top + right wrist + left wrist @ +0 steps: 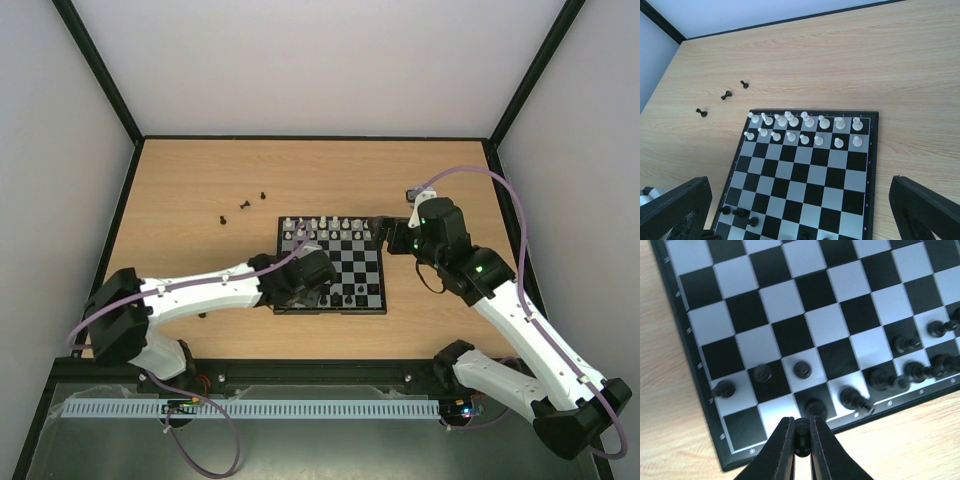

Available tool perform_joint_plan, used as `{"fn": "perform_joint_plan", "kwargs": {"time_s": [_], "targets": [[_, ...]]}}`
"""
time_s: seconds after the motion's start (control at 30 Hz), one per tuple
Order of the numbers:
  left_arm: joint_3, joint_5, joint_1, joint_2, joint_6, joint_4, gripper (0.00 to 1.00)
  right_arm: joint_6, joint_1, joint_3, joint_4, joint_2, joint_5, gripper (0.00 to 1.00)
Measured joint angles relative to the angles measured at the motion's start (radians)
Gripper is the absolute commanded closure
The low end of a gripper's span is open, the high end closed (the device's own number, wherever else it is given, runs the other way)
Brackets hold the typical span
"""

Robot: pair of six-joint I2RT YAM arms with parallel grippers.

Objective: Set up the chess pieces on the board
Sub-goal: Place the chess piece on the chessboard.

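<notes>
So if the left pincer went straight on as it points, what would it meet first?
Likely the standing black piece on the board's edge row, just beyond the left pincer's tips, though height is unclear. Its held black piece sits between them.

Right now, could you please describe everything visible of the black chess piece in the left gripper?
The black chess piece is tiny, glossy, plastic-looking, with a rounded top. The left gripper pinches it between two black fingers, which hide its sides and base. It sits over the chessboard's near edge, by another black piece; contact with the board cannot be told.
</notes>
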Motion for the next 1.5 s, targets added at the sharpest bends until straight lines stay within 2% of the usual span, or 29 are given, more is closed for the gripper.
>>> {"fn": "perform_joint_plan", "kwargs": {"time_s": [0.2,0.7,1.5], "targets": [[0.13,0.004,0.001,0.135,0.056,0.012,0.91,0.0,0.0,0.0,-0.001,-0.001,0.001,0.01],[0.235,0.116,0.051,0.293,0.172,0.021,0.91,0.0,0.0,0.0,-0.002,-0.019,0.0,0.01],[0.188,0.166,0.088,0.331,0.197,0.091,0.87,-0.001,0.0,0.0,-0.003,-0.024,-0.007,0.02]]}}
